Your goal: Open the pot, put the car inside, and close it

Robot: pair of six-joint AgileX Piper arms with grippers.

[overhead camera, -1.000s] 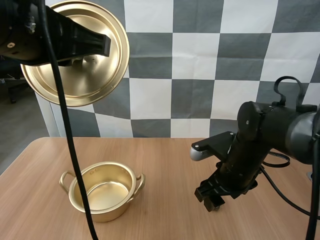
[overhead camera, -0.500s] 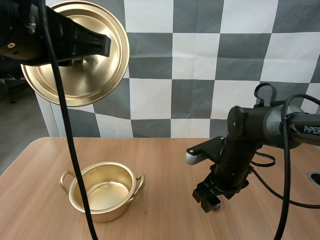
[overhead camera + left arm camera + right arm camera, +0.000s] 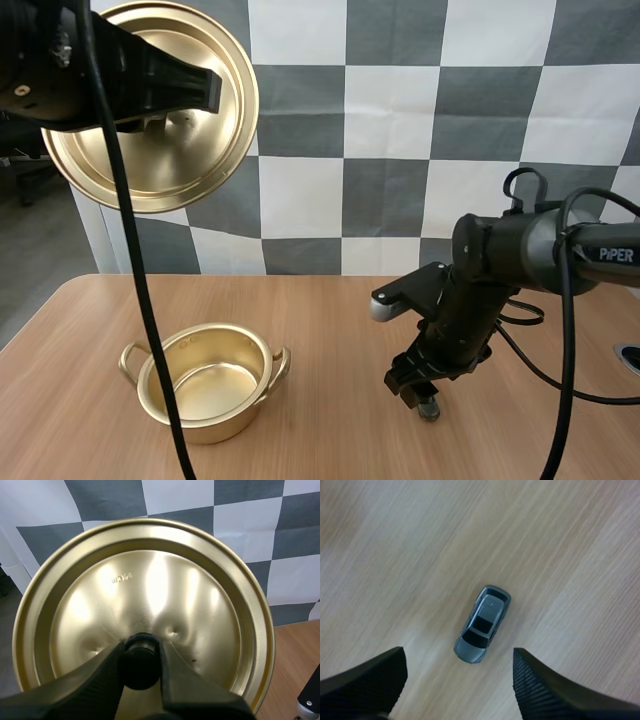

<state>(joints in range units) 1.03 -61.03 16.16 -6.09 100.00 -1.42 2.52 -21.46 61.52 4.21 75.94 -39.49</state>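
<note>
My left gripper (image 3: 165,118) holds the gold lid (image 3: 150,150) high above the table's left side, tilted on edge. Seen from the left wrist, its fingers (image 3: 107,675) are shut on the lid's dark knob (image 3: 141,660) at the middle of the lid (image 3: 150,590). The open gold pot (image 3: 207,380) stands on the table below with nothing in it. My right gripper (image 3: 412,385) points down at the table, right of the pot. From the right wrist, a small grey toy car (image 3: 482,624) lies on the wood just ahead of the open right gripper (image 3: 457,680).
A wooden table (image 3: 330,330) carries the pot and the car, with bare wood between them. The pot has two side handles (image 3: 130,355). A round hole (image 3: 630,355) sits at the table's right edge.
My right arm has swung a little left and back, bringing its gripper over the car. The left arm and the lid have stayed still.
</note>
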